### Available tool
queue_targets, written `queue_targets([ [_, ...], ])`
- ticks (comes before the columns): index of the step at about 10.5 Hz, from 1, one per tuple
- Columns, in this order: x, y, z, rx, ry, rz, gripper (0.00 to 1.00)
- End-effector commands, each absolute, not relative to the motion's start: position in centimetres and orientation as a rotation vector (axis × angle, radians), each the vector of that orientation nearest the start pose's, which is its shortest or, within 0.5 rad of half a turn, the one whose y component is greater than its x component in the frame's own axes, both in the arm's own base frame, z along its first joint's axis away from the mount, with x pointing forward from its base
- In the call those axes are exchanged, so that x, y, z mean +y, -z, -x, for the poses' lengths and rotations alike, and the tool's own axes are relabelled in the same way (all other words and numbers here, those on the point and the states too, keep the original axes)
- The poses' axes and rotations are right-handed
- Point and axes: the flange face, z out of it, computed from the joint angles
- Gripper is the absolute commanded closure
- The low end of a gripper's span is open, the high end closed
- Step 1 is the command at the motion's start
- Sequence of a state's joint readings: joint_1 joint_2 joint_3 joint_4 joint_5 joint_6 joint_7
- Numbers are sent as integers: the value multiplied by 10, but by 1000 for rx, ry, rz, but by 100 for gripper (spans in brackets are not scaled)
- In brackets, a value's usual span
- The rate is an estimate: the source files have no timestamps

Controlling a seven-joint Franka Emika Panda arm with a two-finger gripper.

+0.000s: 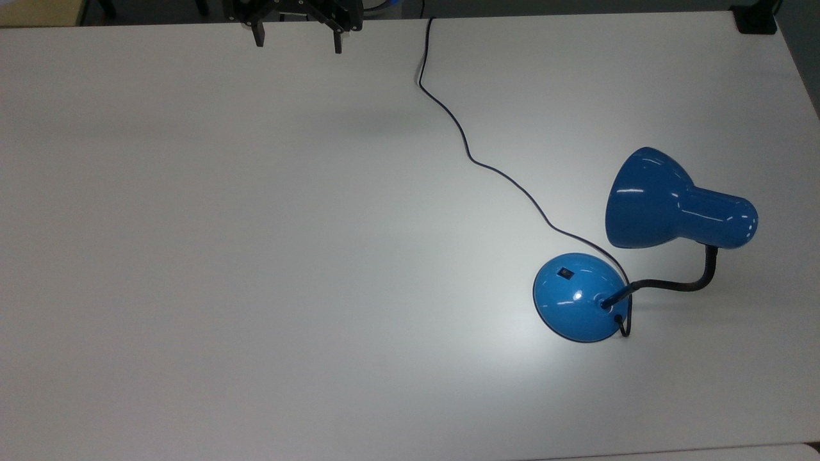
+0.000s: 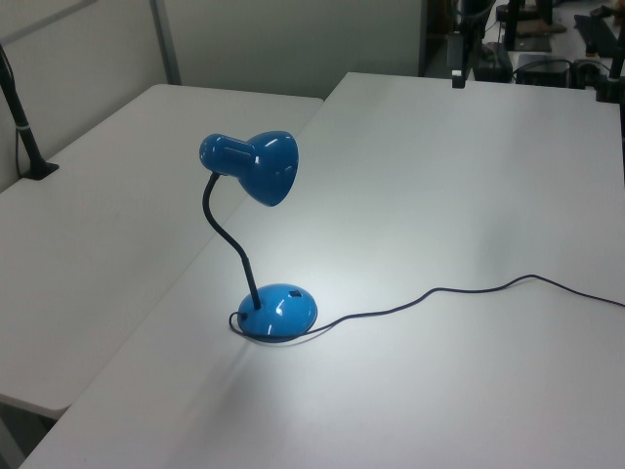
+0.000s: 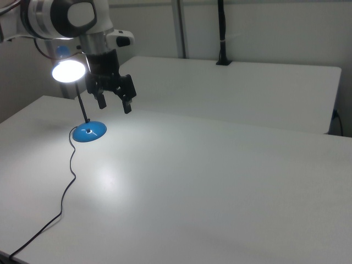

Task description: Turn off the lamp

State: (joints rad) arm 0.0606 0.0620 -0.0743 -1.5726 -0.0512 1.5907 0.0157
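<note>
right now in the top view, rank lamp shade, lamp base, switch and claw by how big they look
1. Lamp shade, largest.
2. Lamp base.
3. Claw, cut off by the frame's top edge, so its rank is unsure.
4. Switch, smallest by far.

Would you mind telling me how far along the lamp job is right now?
Nothing is done yet: the lamp still glows, lighting the table around its base. The claw hangs open at the top view's upper edge, far from it. Left: reach the base's switch and press it.
</note>
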Motion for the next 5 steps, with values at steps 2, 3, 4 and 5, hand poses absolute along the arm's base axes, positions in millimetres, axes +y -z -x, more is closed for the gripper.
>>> queue_targets([
  [2, -24, -597, -574, 72, -46, 3165, 0],
  [3, -23, -596, -574, 72, -55, 3148, 0],
  [4, -20, -595, -573, 42, -61, 3123, 0],
  [5, -17, -593, -575, 10, -58, 3110, 0],
])
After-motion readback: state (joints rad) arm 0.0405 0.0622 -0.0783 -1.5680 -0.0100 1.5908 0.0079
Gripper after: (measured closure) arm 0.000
